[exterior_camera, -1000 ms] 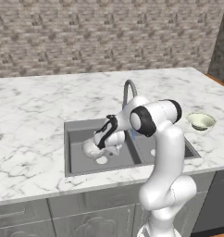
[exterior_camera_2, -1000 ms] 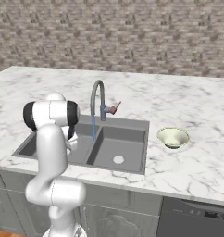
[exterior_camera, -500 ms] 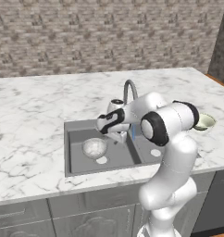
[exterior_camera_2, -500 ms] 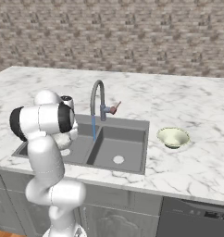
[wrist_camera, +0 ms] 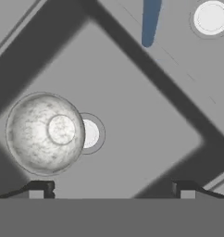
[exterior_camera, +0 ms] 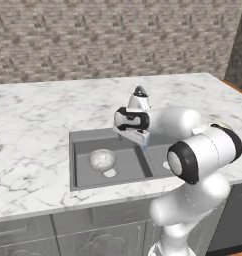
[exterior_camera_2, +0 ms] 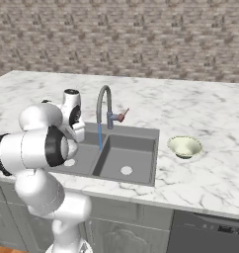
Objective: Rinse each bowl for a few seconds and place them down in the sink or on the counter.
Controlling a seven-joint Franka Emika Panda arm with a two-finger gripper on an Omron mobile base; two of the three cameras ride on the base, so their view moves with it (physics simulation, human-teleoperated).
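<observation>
Up and away from the stone-grey bowl (exterior_camera: 101,160) goes the end effector (wrist_camera: 111,189) since a second ago; before, it was low in the sink (exterior_camera: 83,142) right by that bowl. Its two tips stand wide apart and hold nothing. The grey bowl lies alone on the floor of the left basin, partly over the round drain (wrist_camera: 90,134). In the hand view it looks upright. A thin blue stream of water (exterior_camera_2: 99,136) runs from the curved faucet (exterior_camera_2: 104,106). The cream-green bowl (exterior_camera_2: 184,147) sits on the white marble table (exterior_camera_2: 210,123), just to the right of the sink.
</observation>
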